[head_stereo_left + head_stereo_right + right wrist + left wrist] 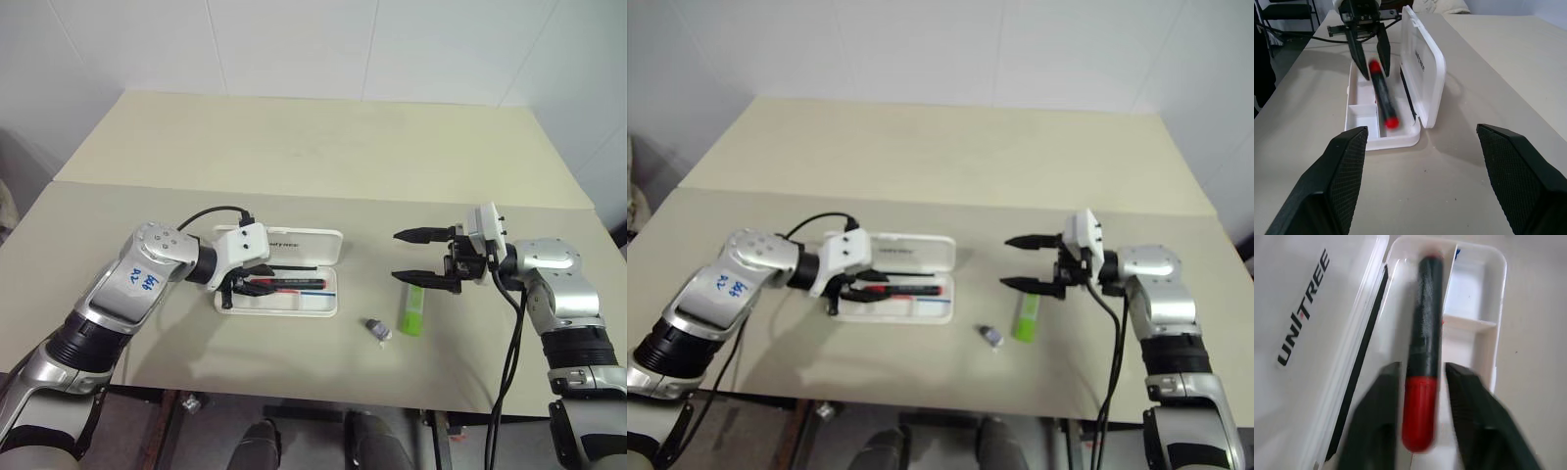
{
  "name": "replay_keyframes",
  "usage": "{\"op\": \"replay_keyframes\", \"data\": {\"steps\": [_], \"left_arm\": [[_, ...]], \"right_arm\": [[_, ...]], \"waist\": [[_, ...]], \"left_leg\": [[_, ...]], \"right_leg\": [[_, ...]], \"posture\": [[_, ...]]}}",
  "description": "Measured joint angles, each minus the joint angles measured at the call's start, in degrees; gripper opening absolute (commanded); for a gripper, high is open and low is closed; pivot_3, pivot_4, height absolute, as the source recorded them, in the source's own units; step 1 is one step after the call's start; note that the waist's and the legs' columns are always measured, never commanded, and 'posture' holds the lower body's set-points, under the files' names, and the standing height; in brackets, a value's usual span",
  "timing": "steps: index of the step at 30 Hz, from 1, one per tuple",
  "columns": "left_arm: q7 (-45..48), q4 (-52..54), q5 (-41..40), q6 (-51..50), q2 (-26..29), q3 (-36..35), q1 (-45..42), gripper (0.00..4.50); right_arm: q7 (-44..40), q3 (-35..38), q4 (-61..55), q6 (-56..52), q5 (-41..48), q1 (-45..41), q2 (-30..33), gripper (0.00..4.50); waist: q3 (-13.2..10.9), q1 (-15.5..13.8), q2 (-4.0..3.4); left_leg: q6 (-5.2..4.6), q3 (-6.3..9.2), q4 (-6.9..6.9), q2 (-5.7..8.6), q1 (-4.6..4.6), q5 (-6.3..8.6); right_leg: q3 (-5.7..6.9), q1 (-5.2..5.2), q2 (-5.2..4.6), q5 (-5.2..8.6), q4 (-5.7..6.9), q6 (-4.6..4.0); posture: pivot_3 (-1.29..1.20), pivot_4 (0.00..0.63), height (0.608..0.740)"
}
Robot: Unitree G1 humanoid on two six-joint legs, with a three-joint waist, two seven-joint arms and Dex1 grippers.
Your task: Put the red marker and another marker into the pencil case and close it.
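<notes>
The white pencil case lies open on the table, its lid folded back on the far side. The red marker rests lengthwise in the tray, black barrel with red at both ends. My left gripper reaches down into the case's left end. Its fingers stand a little apart on either side of the red cap, with narrow gaps showing. The lime-green marker lies on the table right of the case. My right gripper hovers wide open just beyond it, pointing left, holding nothing.
A tiny grey-purple lump sits on the table between the case and the green marker. The tray has small divided compartments at its right end. The table's front edge runs close below the case, and a fold line crosses behind it.
</notes>
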State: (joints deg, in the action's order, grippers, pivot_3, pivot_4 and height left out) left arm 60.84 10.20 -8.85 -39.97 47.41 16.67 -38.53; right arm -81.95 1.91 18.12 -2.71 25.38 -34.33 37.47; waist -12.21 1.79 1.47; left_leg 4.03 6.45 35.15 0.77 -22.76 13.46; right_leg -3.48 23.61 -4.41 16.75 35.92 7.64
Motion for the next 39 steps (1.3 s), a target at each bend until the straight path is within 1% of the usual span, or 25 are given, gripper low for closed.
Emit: {"op": "replay_keyframes", "data": {"steps": [5, 6, 13, 18, 22, 26, 29, 31, 35, 39], "left_arm": [[0.34, 0.26, -0.13, -0.07, 0.00, -0.25, 0.03, 4.23], [0.34, 0.40, -0.13, -0.01, 0.00, -0.29, 0.09, 4.48], [0.52, 2.67, -1.07, 0.45, -0.17, -1.10, 1.69, 4.48], [0.84, 5.15, -3.68, 0.53, -0.66, -2.94, 2.85, 4.48], [0.73, 6.99, -7.03, 0.50, -2.44, -5.49, 3.07, 4.48], [0.59, 9.64, -12.11, -0.41, -4.40, -9.05, 3.78, 4.48], [-0.92, 11.16, -14.78, 2.99, -8.04, -13.30, 7.53, 4.48], [-0.91, 11.65, -16.93, 6.35, -9.84, -15.59, 11.15, 4.48], [0.70, 11.86, -22.06, 9.15, -11.50, -19.16, 15.59, 4.48], [3.92, 11.65, -26.91, 11.54, -11.54, -22.18, 20.04, 4.48]], "right_arm": [[0.01, 0.00, 0.00, -0.06, -0.12, 0.00, 0.00, 4.50], [0.01, 0.00, 0.00, -0.07, -0.14, 0.00, 0.00, 4.50], [0.01, 0.00, 0.00, -0.25, -0.30, 0.00, 0.01, 4.50], [-0.01, -0.01, 0.03, -0.34, -0.85, 0.00, 0.03, 4.50], [-0.08, -0.28, 0.00, -1.38, -1.44, -0.01, 0.48, 4.50], [-0.52, -1.13, -1.54, -3.84, -2.84, 0.72, 4.21, 4.50], [-0.09, -2.04, -5.22, -6.41, -5.20, 3.98, 8.20, 4.50], [1.32, -2.21, -7.00, -8.80, -6.60, 6.10, 9.88, 4.50], [6.20, -2.21, -10.11, -15.66, -7.93, 7.13, 10.18, 4.50], [12.15, -2.16, -15.01, -24.17, -8.48, 8.79, 10.94, 4.50]], "waist": [[0.00, -0.02, 0.00], [0.00, -0.02, 0.00], [0.00, -0.06, 0.00], [0.00, -0.01, 0.00], [0.00, -0.09, 0.00], [0.00, -0.13, -0.01], [0.01, -0.18, -0.02], [0.01, -0.04, -0.01], [0.01, -0.07, -0.02], [0.01, -0.22, -0.01]], "left_leg": [[0.00, 0.00, 0.00, 0.00, 0.00, 0.00], [0.00, 0.00, 0.00, 0.00, 0.00, 0.00], [0.00, 0.00, 0.01, 0.00, 0.00, 0.00], [0.00, 0.00, 0.02, -0.01, 0.01, 0.00], [0.00, 0.00, 0.06, 0.00, 0.01, 0.00], [0.00, 0.00, 0.06, 0.00, 0.01, 0.00], [-0.01, 0.00, 0.06, -0.01, 0.01, 0.00], [-0.01, -0.04, 0.08, -0.02, 0.02, 0.01], [-0.02, -0.13, 0.10, -0.03, 0.24, -0.03], [-0.03, -0.13, 0.12, -0.02, 0.36, -0.04]], "right_leg": [[0.00, 0.00, 0.00, 0.00, 0.00, 0.00], [0.00, 0.00, 0.00, 0.00, 0.00, 0.00], [0.00, -0.01, 0.00, 0.00, 0.02, 0.00], [0.00, -0.01, 0.00, 0.00, 0.03, 0.00], [0.00, -0.02, 0.00, -0.01, 0.04, 0.00], [0.00, -0.02, -0.01, 0.00, 0.03, 0.00], [0.01, -0.02, -0.02, 0.00, 0.00, 0.00], [-0.01, -0.03, -0.02, 0.00, 0.02, -0.01], [-0.06, -0.18, -0.02, -0.04, 0.04, -0.08], [-0.07, -0.33, -0.02, -0.03, -0.01, -0.11]], "posture": [[0.00, 0.150, 0.740], [0.00, 0.150, 0.740], [0.00, 0.150, 0.740], [0.00, 0.150, 0.740], [0.00, 0.150, 0.740], [0.00, 0.150, 0.740], [0.00, 0.150, 0.740], [0.00, 0.150, 0.740], [0.00, 0.150, 0.740], [0.00, 0.150, 0.740]]}}
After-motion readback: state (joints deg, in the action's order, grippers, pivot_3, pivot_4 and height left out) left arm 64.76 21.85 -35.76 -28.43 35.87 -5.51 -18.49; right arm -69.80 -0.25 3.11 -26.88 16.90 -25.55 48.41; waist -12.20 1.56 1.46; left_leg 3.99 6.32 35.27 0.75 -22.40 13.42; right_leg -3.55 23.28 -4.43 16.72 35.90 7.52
